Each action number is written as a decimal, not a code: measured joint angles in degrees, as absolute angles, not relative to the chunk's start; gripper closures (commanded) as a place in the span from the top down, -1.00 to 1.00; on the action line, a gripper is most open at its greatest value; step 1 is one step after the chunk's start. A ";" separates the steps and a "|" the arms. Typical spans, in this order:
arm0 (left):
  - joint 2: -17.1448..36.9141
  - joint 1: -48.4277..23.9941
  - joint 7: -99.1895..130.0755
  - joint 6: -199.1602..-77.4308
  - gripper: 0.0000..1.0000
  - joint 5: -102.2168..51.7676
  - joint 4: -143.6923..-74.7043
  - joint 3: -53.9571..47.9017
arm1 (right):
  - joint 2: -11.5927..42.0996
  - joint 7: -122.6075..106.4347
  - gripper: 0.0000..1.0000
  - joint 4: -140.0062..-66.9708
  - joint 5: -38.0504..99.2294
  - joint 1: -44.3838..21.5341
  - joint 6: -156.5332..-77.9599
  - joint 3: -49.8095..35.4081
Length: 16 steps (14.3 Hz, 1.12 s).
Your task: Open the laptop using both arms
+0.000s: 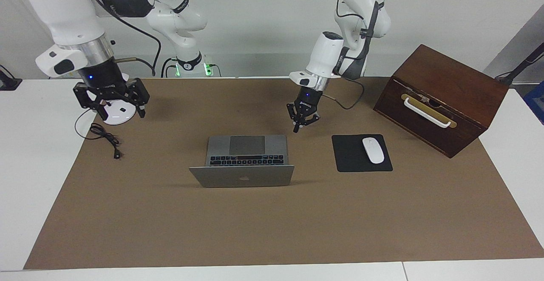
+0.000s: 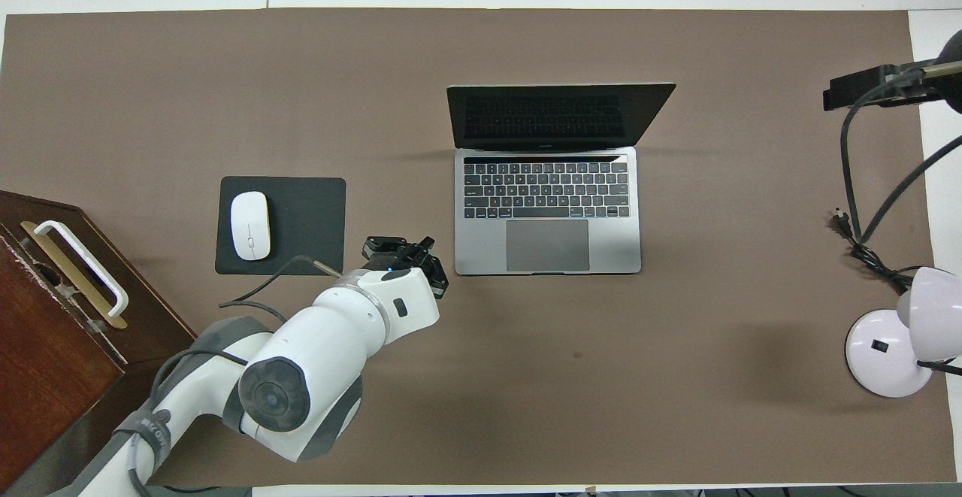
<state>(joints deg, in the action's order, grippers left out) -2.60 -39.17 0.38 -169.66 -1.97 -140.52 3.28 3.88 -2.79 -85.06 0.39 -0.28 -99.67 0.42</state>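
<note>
laptop (image 1: 244, 162) open | wooden box (image 1: 437, 98) closed | left hand (image 1: 298, 126) clenched, empty | right hand (image 1: 119, 111) released

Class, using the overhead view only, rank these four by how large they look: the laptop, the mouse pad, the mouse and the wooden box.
1. laptop, open, base and screen both showing
2. wooden box, cut off by the picture's edge, so its rank against the laptop is unsure
3. mouse pad
4. mouse, lying on the pad

Light: bright, even, from above.
Shadows: soft, faint; a dim patch on the brown mat (image 2: 706, 354) near the lamp (image 2: 890, 354).
Glare: none.
Focus: sharp overall; slight softness at the frame edges.
</note>
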 measured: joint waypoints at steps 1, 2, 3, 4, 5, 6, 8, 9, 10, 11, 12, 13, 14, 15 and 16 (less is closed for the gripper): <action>-3.96 -37.94 0.38 -164.92 -1.00 -1.97 -139.00 3.32 | 2.85 -2.79 1.00 -85.57 0.35 0.14 -98.28 0.50; -5.14 -36.52 0.35 -159.89 -0.99 -1.97 -137.16 3.38 | 2.00 -2.79 1.00 -86.46 0.35 0.59 -97.13 0.54; -6.31 -34.87 0.33 -154.54 -0.22 -1.97 -135.05 3.44 | 1.17 -2.79 1.00 -87.74 0.34 0.87 -96.47 0.56; -7.53 -32.91 0.29 -149.21 0.99 -1.96 -132.78 3.52 | 0.44 -2.79 1.00 -88.99 0.34 0.94 -96.43 0.56; -8.62 -30.91 0.23 -144.63 1.00 -1.95 -130.68 3.56 | 0.00 -2.80 1.00 -89.74 0.34 0.94 -96.34 0.52; -9.59 -29.02 0.19 -140.96 1.00 -1.95 -128.98 3.61 | -0.28 -2.80 1.00 -90.14 0.34 0.93 -95.84 0.46; -11.18 -25.02 0.14 -136.54 1.00 -1.95 -127.03 3.69 | -0.43 -2.80 1.00 -90.15 0.34 0.88 -93.82 0.27; -11.79 -23.24 0.14 -135.30 1.00 -1.95 -126.79 3.72 | -0.46 -2.80 1.00 -90.06 0.34 0.87 -93.19 0.18; -12.35 -21.54 0.15 -134.10 1.00 -1.95 -126.71 3.76 | -0.50 -2.80 1.00 -90.02 0.35 0.86 -92.95 0.12; -12.87 -19.84 0.16 -132.86 1.00 -1.95 -126.56 3.78 | -0.53 -2.80 1.00 -90.01 0.35 0.87 -92.95 0.12; -13.23 -18.01 0.16 -131.04 1.00 -1.95 -125.95 3.78 | -0.56 -2.80 1.00 -90.00 0.35 0.86 -92.95 0.11; -13.40 -16.21 0.16 -128.33 1.00 -1.95 -124.65 3.81 | -0.60 -2.80 1.00 -90.00 0.35 0.86 -92.92 0.10; -13.41 -14.36 0.16 -125.28 1.00 -1.95 -122.73 3.79 | -0.65 -2.80 1.00 -90.00 0.35 0.87 -92.82 0.11; -13.39 -12.51 0.16 -122.23 1.00 -1.95 -120.55 3.80 | -0.72 -2.80 1.00 -89.96 0.35 0.89 -92.65 0.13; -13.33 -10.81 0.15 -119.25 1.00 -1.95 -118.30 3.82 | -0.80 -2.80 1.00 -89.85 0.35 0.92 -92.30 0.17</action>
<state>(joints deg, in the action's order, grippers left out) -13.33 -10.81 0.15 -119.25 -1.95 -118.30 3.82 -0.80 -2.80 -89.85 0.35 0.92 -92.30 0.17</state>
